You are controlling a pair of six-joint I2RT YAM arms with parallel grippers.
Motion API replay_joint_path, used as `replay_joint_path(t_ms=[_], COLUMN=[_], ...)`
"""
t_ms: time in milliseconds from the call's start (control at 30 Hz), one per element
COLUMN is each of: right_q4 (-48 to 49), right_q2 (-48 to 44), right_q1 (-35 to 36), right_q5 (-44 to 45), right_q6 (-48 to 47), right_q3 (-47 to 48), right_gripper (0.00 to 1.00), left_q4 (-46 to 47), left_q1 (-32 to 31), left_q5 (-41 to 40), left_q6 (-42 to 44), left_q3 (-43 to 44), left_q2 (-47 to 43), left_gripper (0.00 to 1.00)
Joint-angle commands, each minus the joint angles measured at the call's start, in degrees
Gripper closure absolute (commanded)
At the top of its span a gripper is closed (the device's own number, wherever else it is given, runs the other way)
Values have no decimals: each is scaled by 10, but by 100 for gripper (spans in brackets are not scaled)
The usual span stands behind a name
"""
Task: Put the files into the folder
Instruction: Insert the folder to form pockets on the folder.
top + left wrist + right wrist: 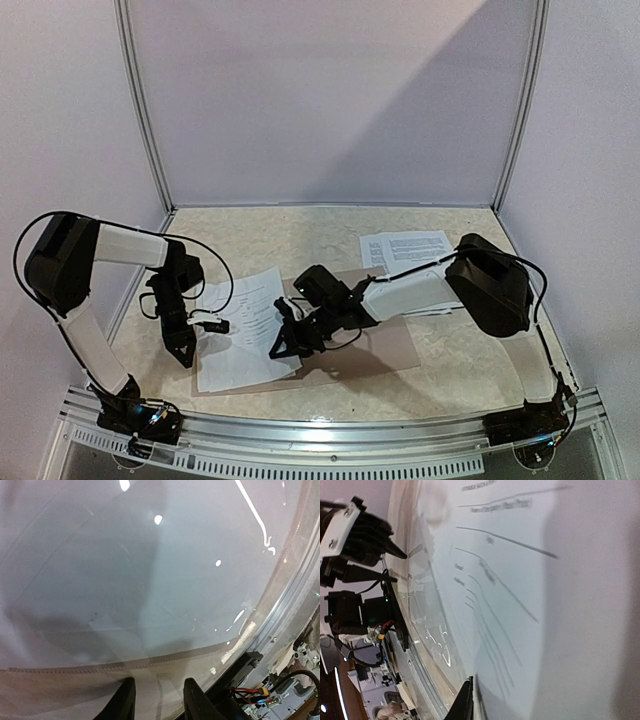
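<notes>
The taupe folder [385, 345] lies open and flat on the table's middle. A stack of white printed files [245, 325], some in glossy sleeves, lies over its left half. A second pile of files [405, 248] lies at the back right. My left gripper [188, 357] points down at the stack's left edge. Its jaws stand open over a glossy sleeve [150, 580] in the left wrist view [160, 702]. My right gripper [283, 345] is at the stack's right edge. It is slightly open over a printed sheet [545, 605], which hides all but one finger [466, 702].
An aluminium rail [350, 430] runs along the near table edge, with both arm bases on it. White enclosure walls and metal posts [145, 110] close in the table at the back and sides. The left gripper also shows in the right wrist view [365, 530].
</notes>
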Motion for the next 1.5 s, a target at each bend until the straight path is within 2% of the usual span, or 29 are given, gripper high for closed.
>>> replay_joint_path(t_ms=[0, 100, 167, 500, 700, 767, 900, 1133, 1200, 1233, 1467], right_q4=[-71, -131, -165, -270, -282, -288, -319, -393, -400, -391, -299], right_q2=[1, -31, -56, -72, -82, -83, -90, -102, -103, -103, -83], right_q1=[5, 0, -4, -11, -15, -15, -14, -15, -16, -15, -16], right_q5=[30, 64, 88, 121, 134, 131, 143, 203, 213, 206, 142], right_q6=[-13, -37, -47, -58, -50, -50, -55, -81, -91, -94, -68], right_q3=[9, 4, 4, 27, 15, 18, 29, 59, 65, 60, 1], right_gripper=[78, 61, 59, 56, 73, 74, 58, 53, 56, 60, 74], left_q4=[59, 56, 59, 71, 82, 88, 97, 116, 127, 133, 143], left_q1=[15, 19, 19, 17, 8, 0, -12, -33, -46, -52, -91], left_q5=[-37, -36, -39, -29, -20, -19, -24, -50, -63, -70, -112], left_q6=[-12, -10, -11, -28, -34, -40, -47, -58, -58, -58, -51], left_q3=[-8, -11, -17, -28, -38, -38, -33, -29, -30, -32, -26], left_q2=[28, 26, 25, 23, 18, 17, 16, -3, -12, -14, -14], left_gripper=[64, 65, 65, 67, 68, 69, 69, 69, 69, 70, 70])
